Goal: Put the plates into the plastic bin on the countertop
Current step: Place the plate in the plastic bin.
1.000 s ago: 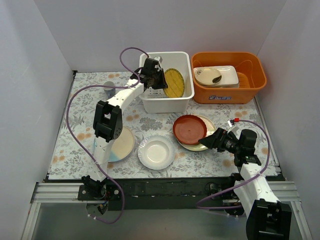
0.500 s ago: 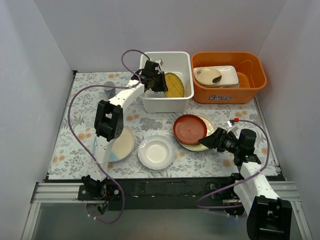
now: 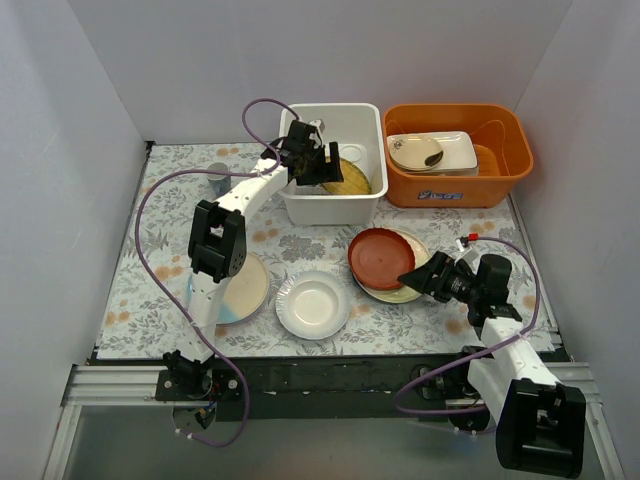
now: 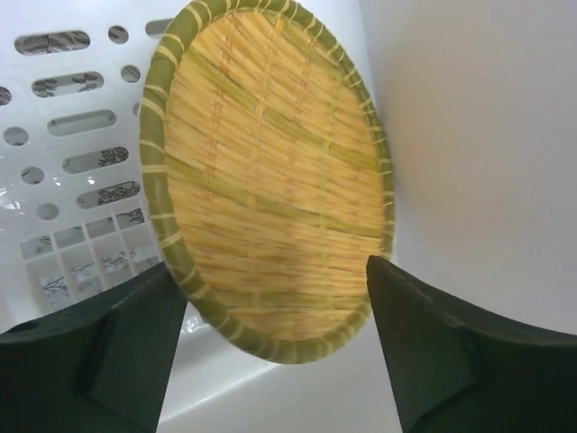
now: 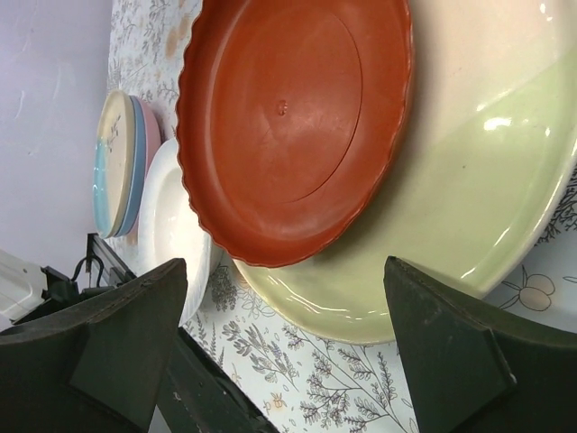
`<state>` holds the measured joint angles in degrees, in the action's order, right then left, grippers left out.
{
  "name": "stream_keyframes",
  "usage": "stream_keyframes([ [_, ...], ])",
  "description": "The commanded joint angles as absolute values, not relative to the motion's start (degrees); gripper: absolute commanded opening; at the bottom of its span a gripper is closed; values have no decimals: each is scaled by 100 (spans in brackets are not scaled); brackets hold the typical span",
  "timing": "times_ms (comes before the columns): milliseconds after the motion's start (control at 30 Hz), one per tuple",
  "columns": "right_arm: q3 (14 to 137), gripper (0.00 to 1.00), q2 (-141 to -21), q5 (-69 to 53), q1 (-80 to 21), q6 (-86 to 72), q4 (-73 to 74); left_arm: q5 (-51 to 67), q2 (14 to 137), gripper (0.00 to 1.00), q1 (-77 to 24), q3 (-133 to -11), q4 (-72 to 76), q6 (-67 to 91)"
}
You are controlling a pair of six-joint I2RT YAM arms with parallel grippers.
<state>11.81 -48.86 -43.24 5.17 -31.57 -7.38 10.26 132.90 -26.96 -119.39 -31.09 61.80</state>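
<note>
**Left wrist view: woven plate propped on edge inside the bin**

We see the woven plate (image 4: 270,153) tilted on edge against the wall of the white plastic bin (image 3: 330,208). Our left gripper (image 4: 270,271) stands spread either side of it, pinching nothing. If we lift out crookedly, a finger could snag the rim and tip the plate over. Left propped, it may crowd later plates.

Our right gripper (image 5: 284,271), also spread, brackets the red plate (image 5: 288,126) lying on a cream-and-green plate (image 5: 469,207); closing low could pinch both. A white plate (image 3: 312,304) waits on the fern-printed surface (image 3: 160,200), near an orange tub (image 3: 458,190), within plain white walls (image 3: 80,120).
</note>
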Motion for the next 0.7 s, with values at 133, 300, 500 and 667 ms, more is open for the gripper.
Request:
stream_keyframes([
  [133, 1582, 93, -5325, -4026, 510, -3032, -773, 1353, 12569, 94, -2689, -12235, -2962, 6258],
  [300, 1626, 85, -5721, -3929, 510, -3102, -1028, 1634, 12008, 98, -2689, -11971, -2532, 6398],
  [500, 1644, 75, -6169, -3946, 510, -3138, -1283, 2091, 11470, 98, -2689, -11497, -2048, 6644],
  [667, 1591, 70, -6381, -3894, 501, -3190, -1494, 2223, 11083, 98, -2689, -11233, -1837, 6732],
])
